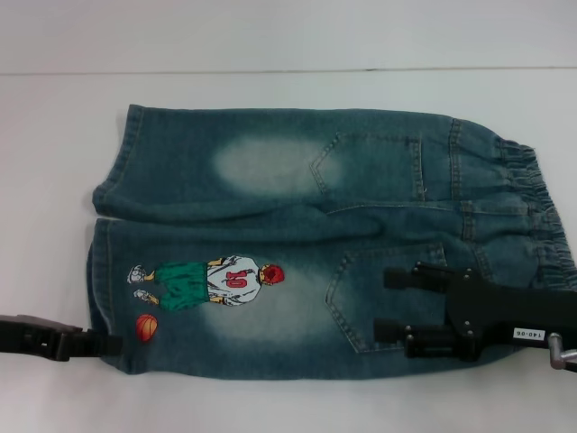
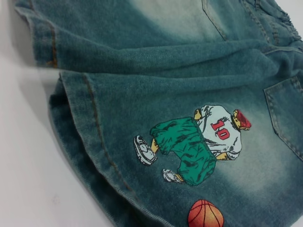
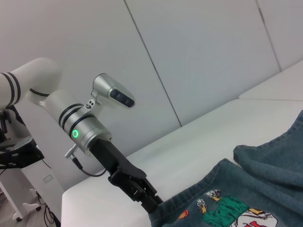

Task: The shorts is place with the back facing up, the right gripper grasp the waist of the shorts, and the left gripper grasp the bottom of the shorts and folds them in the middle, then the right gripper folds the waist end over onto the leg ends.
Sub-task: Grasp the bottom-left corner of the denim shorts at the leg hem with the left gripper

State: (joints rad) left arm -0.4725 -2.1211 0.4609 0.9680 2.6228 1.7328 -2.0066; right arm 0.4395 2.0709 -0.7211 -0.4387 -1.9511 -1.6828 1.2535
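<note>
From the head view I have the shorts (image 1: 306, 239) lying flat on the white table (image 1: 54, 225), back side up, with both pockets showing, the waist of the shorts (image 1: 541, 212) puckered at the right end and the leg ends (image 1: 101, 262) at the left. My right gripper (image 1: 389, 305) sits over the near back pocket, just inside the waistband; its two black fingers point toward the legs and stand apart, with denim showing between them, so I read the jaws as spread and holding nothing. My left gripper (image 1: 115, 344) comes in from the left edge at the near corner of the nearer leg hem, close to the embroidered orange ball (image 1: 146, 327). Its tip meets the cloth there, but I cannot tell whether the jaws are closed on the hem or only touching it. The right wrist view shows that same gripper (image 3: 154, 204) with its tip at the denim edge, possibly tucked under it. The left wrist view looks down on the embroidered player (image 2: 199, 142) and the hem (image 2: 90, 137), which lies slightly lifted off the table
</note>
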